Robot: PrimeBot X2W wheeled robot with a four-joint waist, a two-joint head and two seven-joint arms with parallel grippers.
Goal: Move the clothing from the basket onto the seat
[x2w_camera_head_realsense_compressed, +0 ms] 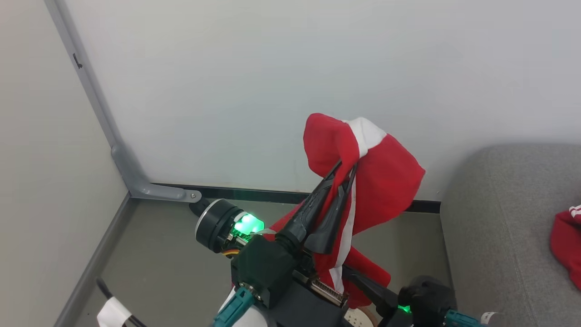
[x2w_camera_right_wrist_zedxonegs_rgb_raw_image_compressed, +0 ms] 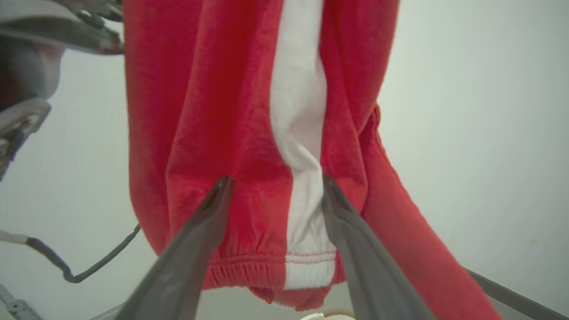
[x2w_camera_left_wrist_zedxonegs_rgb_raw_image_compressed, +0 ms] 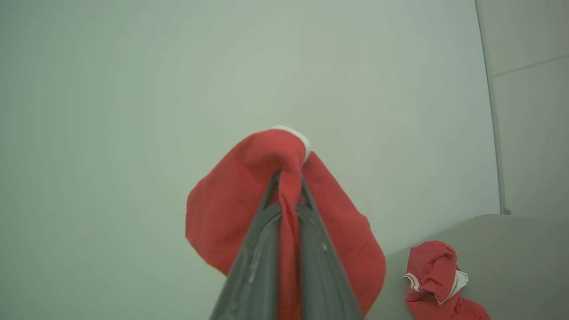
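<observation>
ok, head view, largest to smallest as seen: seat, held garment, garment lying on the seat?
1. seat, cropped
2. held garment, enlarged by nearness to camera
3. garment on the seat, cut off at frame edge

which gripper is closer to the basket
Right: the right gripper is low, close by the basket, open at the hem of the clothing; the left gripper is raised well above it, shut on the clothing.

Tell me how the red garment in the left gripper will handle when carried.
Probably floppy: the red garment folds over the left gripper and hangs limp. Likely light, since a narrow pinch holds it aloft. It may swing or drag; its hem dangles at the right gripper's open jaws.
</observation>
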